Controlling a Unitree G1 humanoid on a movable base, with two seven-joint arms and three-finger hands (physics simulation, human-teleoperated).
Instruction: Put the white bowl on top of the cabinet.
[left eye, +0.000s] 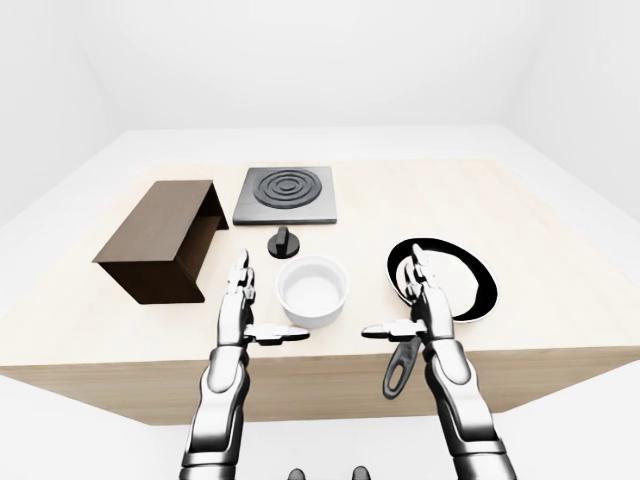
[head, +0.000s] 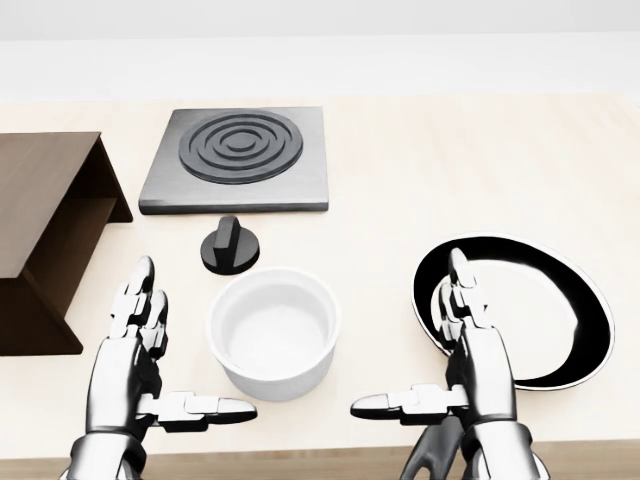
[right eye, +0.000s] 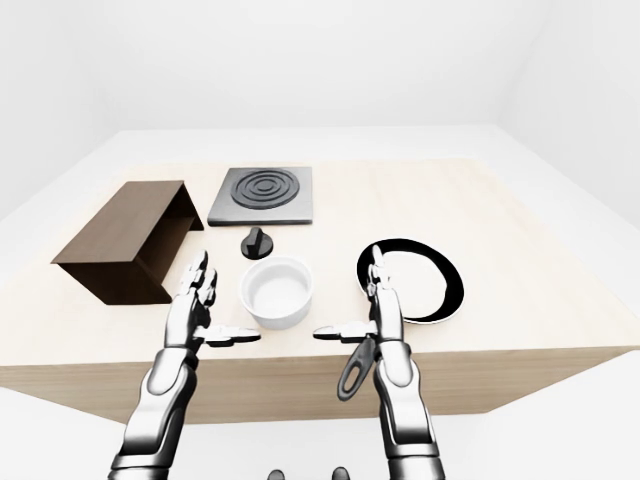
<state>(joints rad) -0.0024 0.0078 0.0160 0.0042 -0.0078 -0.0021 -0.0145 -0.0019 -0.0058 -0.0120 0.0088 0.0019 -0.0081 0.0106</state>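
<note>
A broad pale wooden bench (left eye: 520, 210) fills the room's middle, and everything sits on it. Towards the left of the left-eye view stands the dark brown wooden cabinet (left eye: 160, 225), a boxy thing open on the side facing the bowl. Beyond it, nearer the top of the view, lies a square grey hob plate (left eye: 287, 194) with black concentric rings. To the right rests a black frying pan with a white inside (head: 520, 310), its dark handle reaching past the bench's near edge. The white round bowl (head: 273, 330) stands upright on the bench between the two hands, touched by neither. The metallic left hand (head: 135, 345) and the metallic right hand (head: 470, 350) are held up either side of it, fingers spread and released, thumbs pointing inward. Just above the bowl sits a small black knob (head: 230, 246).
</note>
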